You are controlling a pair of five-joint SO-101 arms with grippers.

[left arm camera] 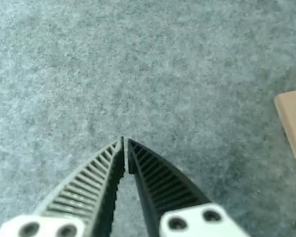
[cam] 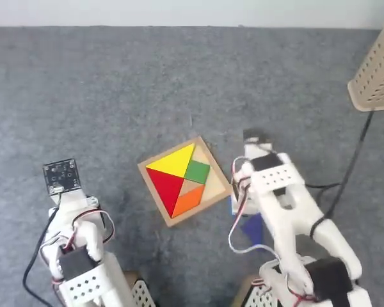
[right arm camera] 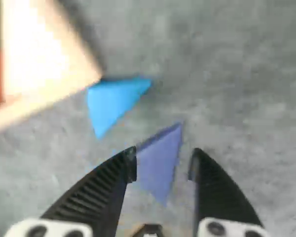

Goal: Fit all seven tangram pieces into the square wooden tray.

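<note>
The square wooden tray (cam: 155, 195) lies tilted at the table's middle. It holds a yellow triangle (cam: 173, 165), a green square (cam: 197, 171), a red triangle (cam: 166, 187) and an orange piece (cam: 189, 200). Bare wood shows beside them. My right arm (cam: 275, 182) stands just right of the tray. In the right wrist view my right gripper (right arm camera: 163, 160) is open astride a dark blue piece (right arm camera: 162, 148) on the felt. A light blue triangle (right arm camera: 111, 98) lies beyond it by the tray's corner (right arm camera: 49, 98). My left gripper (left arm camera: 124, 142) is shut and holds nothing, over bare felt beside the tray's corner (left arm camera: 291, 118).
Grey felt covers the table. A perforated beige tower (cam: 377, 64) stands at the back right, with a black cable (cam: 352, 166) running down from it past my right arm. The left arm (cam: 77, 249) sits at the front left.
</note>
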